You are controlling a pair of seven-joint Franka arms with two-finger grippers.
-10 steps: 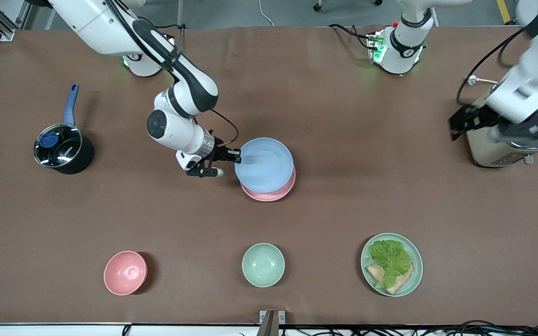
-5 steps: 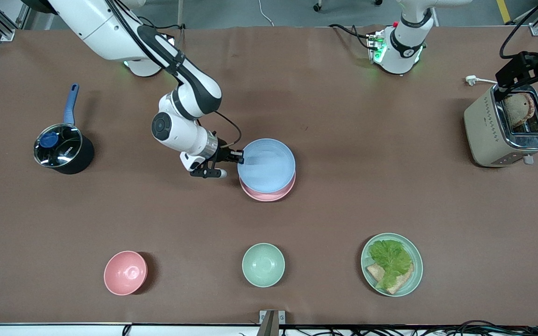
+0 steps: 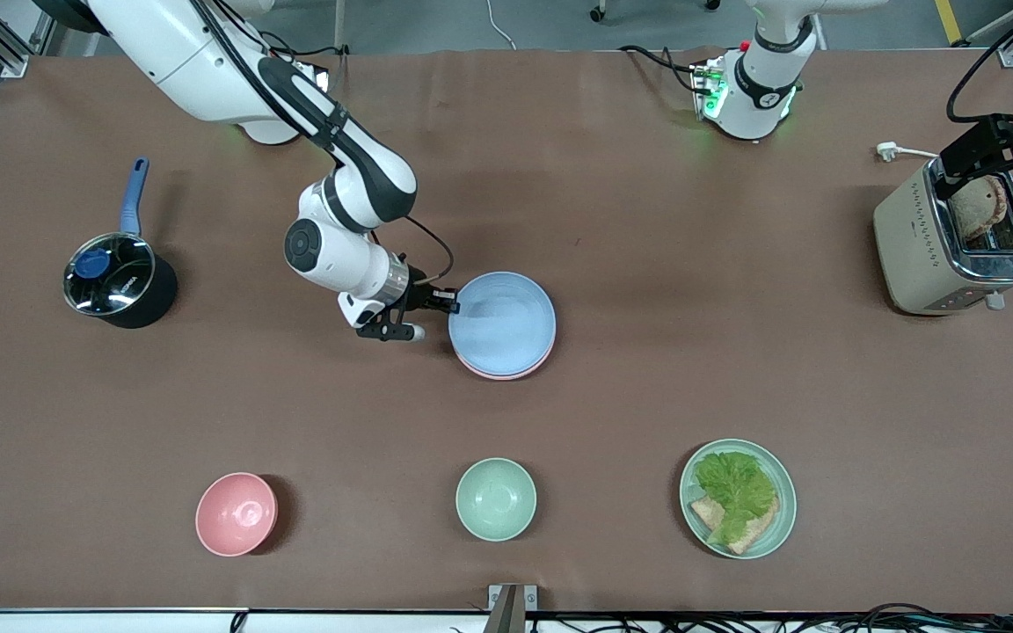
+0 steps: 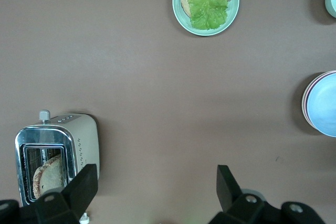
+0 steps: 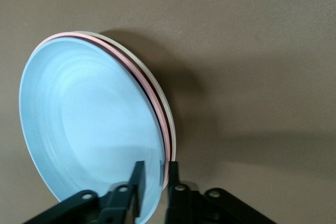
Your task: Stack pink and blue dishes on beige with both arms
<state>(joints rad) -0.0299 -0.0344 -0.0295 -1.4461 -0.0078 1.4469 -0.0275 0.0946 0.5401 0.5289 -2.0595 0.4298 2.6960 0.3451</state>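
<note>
The light blue plate (image 3: 506,321) lies on top of the pale pink plate (image 3: 506,374) at the table's middle, and only a thin pink rim shows under it. In the right wrist view the blue plate (image 5: 89,124) sits over the pink rim (image 5: 148,94) and the cream-beige rim (image 5: 157,87) at the base of the stack. My right gripper (image 3: 452,306) (image 5: 155,169) is letting go of the blue plate's rim, on the side toward the right arm's end. My left gripper (image 3: 1002,158) (image 4: 157,187) hangs open over the toaster, holding nothing.
A toaster (image 3: 955,246) with bread stands at the left arm's end. A lidded black pot (image 3: 118,281) stands at the right arm's end. Nearer the front camera are a pink bowl (image 3: 236,514), a mint-green bowl (image 3: 496,498) and a mint-green plate (image 3: 770,536) with lettuce and bread.
My right gripper has lowered the blue plate onto the pink plate, so less pink shows. My left arm has pulled up and away to over the toaster.
</note>
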